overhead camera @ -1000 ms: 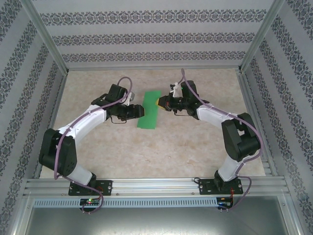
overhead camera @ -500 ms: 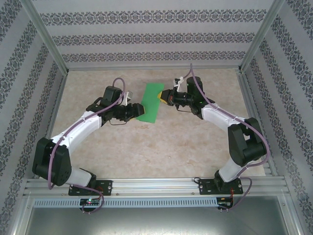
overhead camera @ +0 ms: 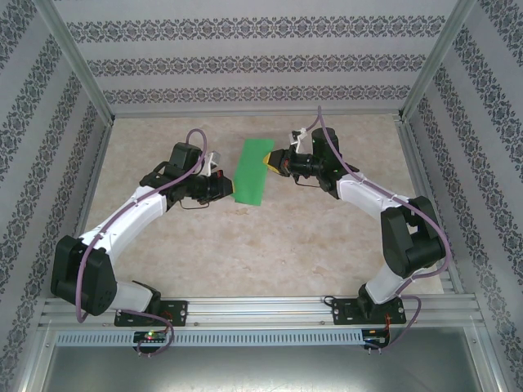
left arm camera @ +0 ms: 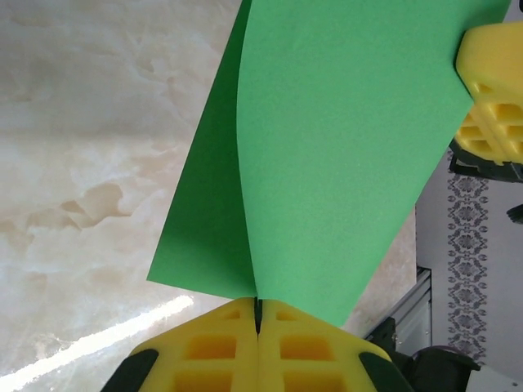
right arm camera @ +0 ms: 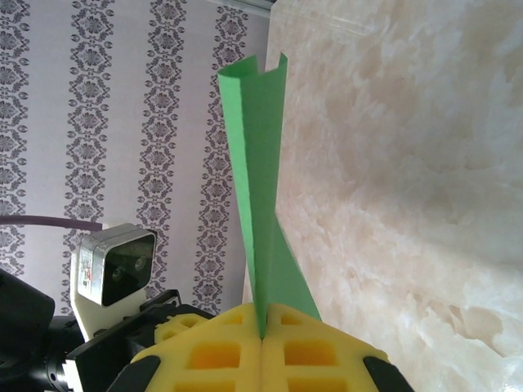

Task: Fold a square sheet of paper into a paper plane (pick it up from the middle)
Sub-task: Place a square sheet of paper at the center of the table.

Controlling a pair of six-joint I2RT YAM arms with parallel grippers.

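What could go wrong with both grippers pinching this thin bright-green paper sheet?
The left gripper and right gripper clamp opposite sides of the bright-green paper sheet; pulling apart could tear it or slip it free.
Its two layers splay apart at the left pinch, so a crease might set crooked.

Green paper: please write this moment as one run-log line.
square sheet of paper: doubled over | left gripper: shut on its edge | right gripper: shut on opposite side
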